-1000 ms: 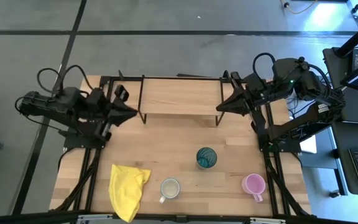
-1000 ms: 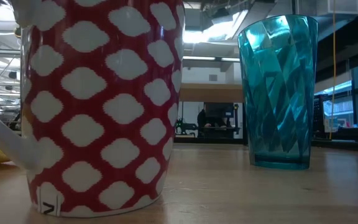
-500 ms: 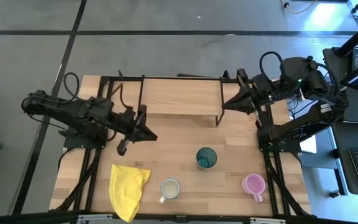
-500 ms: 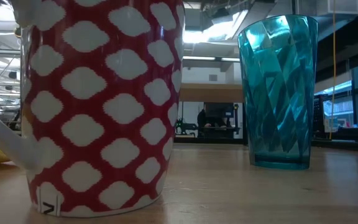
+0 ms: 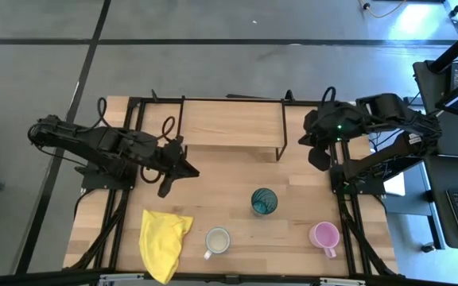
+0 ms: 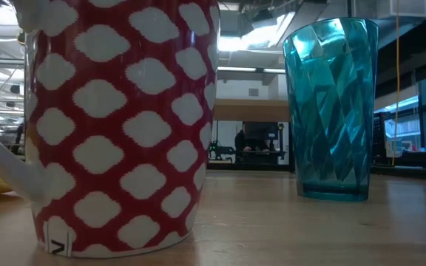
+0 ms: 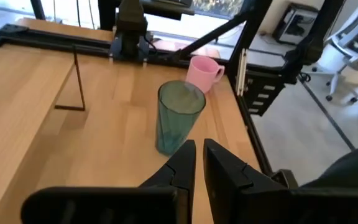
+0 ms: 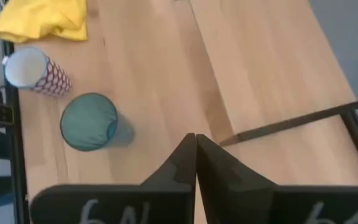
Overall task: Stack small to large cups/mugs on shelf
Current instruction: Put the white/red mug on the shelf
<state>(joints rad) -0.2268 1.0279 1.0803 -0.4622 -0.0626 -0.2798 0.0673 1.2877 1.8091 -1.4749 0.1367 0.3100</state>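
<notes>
The teal cup (image 5: pixel 264 201) stands upright on the table's middle; it also shows in the low view (image 6: pixel 331 111). The red-and-white patterned mug (image 5: pixel 217 240), white inside, and the pink mug (image 5: pixel 324 235) stand near the front edge. The shelf (image 5: pixel 230 123) stands at the far side with nothing on it. My left gripper (image 5: pixel 189 169) is shut and empty, left of the teal cup (image 7: pixel 178 118) and pointing at it. My right gripper (image 5: pixel 317 156) is shut and empty just right of the shelf's right end, looking down on the teal cup (image 8: pixel 90 122) and the patterned mug (image 8: pixel 35 70).
A yellow cloth (image 5: pixel 164 242) lies crumpled at the front left, beside the patterned mug. The shelf's black wire legs (image 5: pixel 281 151) stand on the table between the arms. Bare wood lies between the shelf and the cups.
My left gripper has swung from the shelf's left end toward the table's middle and near side, toward the teal cup. My right gripper has drawn back from the shelf's right end toward the table's right edge and tipped downward. The cups have not moved.
</notes>
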